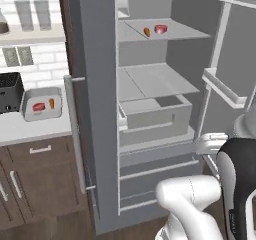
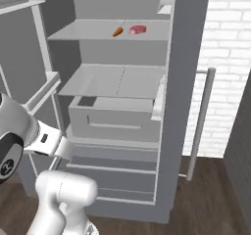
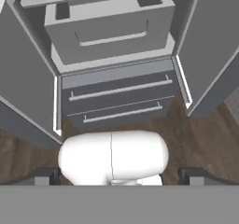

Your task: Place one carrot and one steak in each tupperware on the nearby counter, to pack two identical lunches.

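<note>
One tupperware [image 1: 42, 104] on counter [image 1: 30, 129] holds steak [image 1: 38, 106], carrot [image 1: 51, 103]; end effector [image 3: 119, 175] released, empty.

The black toaster [image 1: 10, 91] is cut off by the left edge.

**Fridge wide open, drawer jutting out**

We saw both fridge doors [image 1: 87, 109] swung wide, leaving the shelves reachable. The top shelf [image 1: 175, 31] had bare room beside a carrot [image 1: 146, 32] and a steak [image 1: 160, 29]. Lower down, a drawer [image 1: 155, 118] stuck out under the middle shelf [image 2: 112, 82].
</note>
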